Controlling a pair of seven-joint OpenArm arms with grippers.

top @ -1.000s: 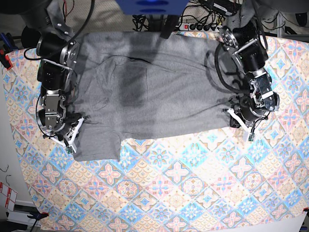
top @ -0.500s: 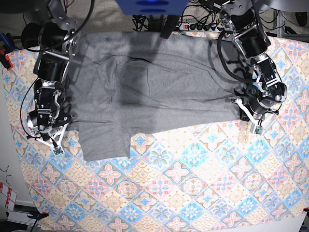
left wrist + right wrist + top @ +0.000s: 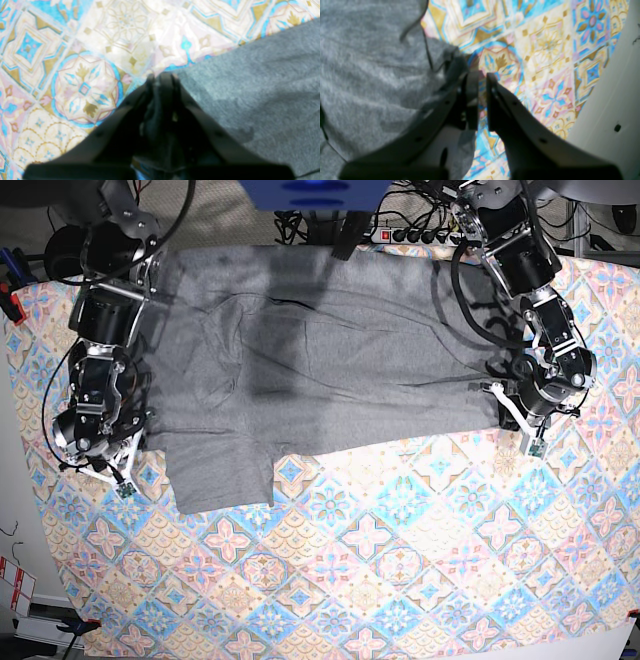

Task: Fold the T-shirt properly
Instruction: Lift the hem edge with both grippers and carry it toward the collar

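Observation:
The grey T-shirt (image 3: 320,370) lies spread flat across the far half of the table, with one sleeve (image 3: 222,475) pointing toward the front. My left gripper (image 3: 530,438) sits at the shirt's right lower corner. In the left wrist view it (image 3: 161,76) is shut, with the edge of the shirt (image 3: 250,87) meeting its tips. My right gripper (image 3: 125,483) is at the shirt's left edge. In the right wrist view it (image 3: 482,77) stands a narrow gap open over bare cloth. The shirt (image 3: 370,62) bunches against its left finger (image 3: 471,100).
The pastel tile-patterned tablecloth (image 3: 380,560) covers the table in front of the shirt. A power strip and cables (image 3: 410,235) lie behind the far edge. A white surface (image 3: 607,100) borders the cloth beside my right gripper.
Both grippers moved outward and the shirt moved with the left one. In the last half second the right gripper shifted slightly; the left one barely moved.

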